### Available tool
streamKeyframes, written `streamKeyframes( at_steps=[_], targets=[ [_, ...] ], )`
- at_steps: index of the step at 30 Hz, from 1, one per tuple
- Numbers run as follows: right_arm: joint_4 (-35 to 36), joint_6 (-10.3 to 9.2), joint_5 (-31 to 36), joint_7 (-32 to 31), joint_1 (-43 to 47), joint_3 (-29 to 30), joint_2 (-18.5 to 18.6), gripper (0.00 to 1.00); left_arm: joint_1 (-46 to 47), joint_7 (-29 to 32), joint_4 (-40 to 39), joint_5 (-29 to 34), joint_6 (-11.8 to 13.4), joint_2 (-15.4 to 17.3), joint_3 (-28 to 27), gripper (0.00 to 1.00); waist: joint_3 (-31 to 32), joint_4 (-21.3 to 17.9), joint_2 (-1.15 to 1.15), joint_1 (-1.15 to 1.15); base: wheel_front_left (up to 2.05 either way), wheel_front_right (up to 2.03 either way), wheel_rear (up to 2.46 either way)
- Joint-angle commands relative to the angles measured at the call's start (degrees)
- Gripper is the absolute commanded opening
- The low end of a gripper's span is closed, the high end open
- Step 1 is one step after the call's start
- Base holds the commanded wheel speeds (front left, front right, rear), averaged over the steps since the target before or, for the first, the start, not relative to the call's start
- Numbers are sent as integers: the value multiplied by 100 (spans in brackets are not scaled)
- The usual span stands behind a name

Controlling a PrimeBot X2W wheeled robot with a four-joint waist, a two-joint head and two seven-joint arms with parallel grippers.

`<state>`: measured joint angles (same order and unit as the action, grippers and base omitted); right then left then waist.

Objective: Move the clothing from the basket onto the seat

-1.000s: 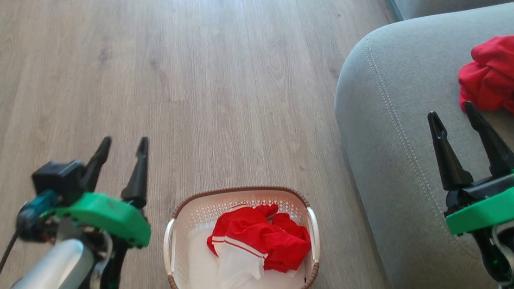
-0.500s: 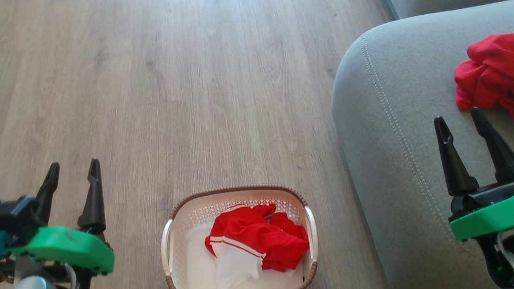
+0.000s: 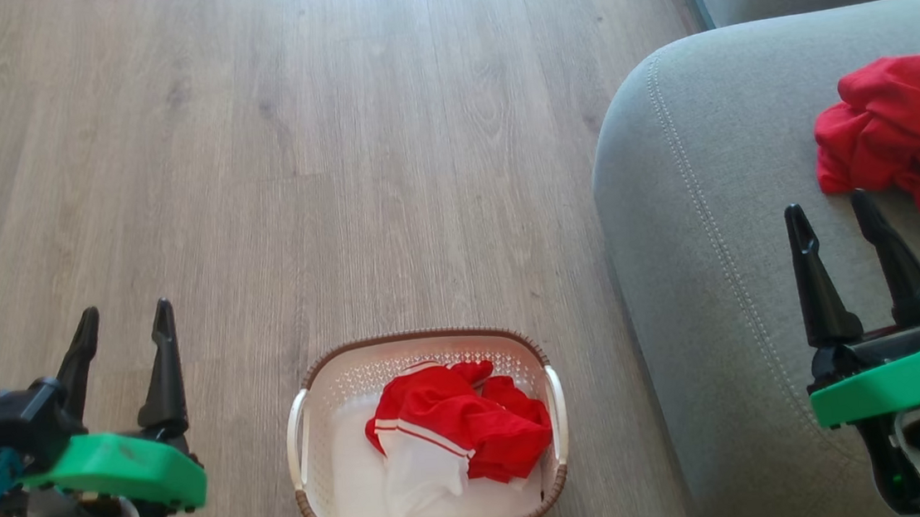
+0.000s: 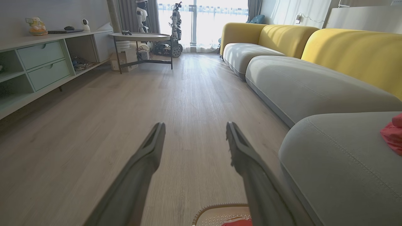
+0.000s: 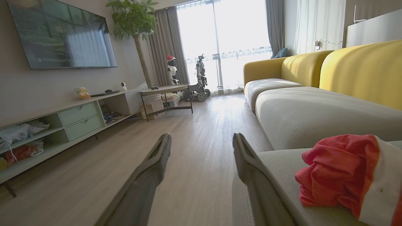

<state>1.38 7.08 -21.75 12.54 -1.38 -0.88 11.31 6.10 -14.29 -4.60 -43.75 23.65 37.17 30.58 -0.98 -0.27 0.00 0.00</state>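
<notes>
Head view shows the left hand [image 3: 125, 309] fully open and empty, held above the floor [image 3: 333, 136] just left of the basket [image 3: 421, 337], apparently placed for a reach into it. The right hand [image 3: 827, 204] is equally open and empty, above the seat [image 3: 712, 186], just short of a red garment [image 3: 890, 129] lying there. More clothing [image 3: 462, 425] lies bunched in the basket, so the transfer appears half done.

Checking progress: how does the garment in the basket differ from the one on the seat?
The basket garment sits in the basket, white panel and striped trim showing; the seat garment lies on the seat, mostly red. The basket garment shows whole; the seat garment runs off frame. Both are crumpled red-and-white.
</notes>
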Motion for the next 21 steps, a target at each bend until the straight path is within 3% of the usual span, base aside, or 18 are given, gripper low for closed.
streamKeyframes(
  at_steps=[1, 21],
  targets=[
    [219, 41, 22, 18, -37, -69, 67, 100, 184, -70, -157, 84, -22, 101, -404, 100, -6, -8, 0, 0, 0, 0, 0],
    [296, 41, 52, 16, -17, 0, 10, 100, -249, -71, -127, 409, -270, -503, -1063, 100, -89, -9, 0, 0, 0, 0, 0]
  ],
)
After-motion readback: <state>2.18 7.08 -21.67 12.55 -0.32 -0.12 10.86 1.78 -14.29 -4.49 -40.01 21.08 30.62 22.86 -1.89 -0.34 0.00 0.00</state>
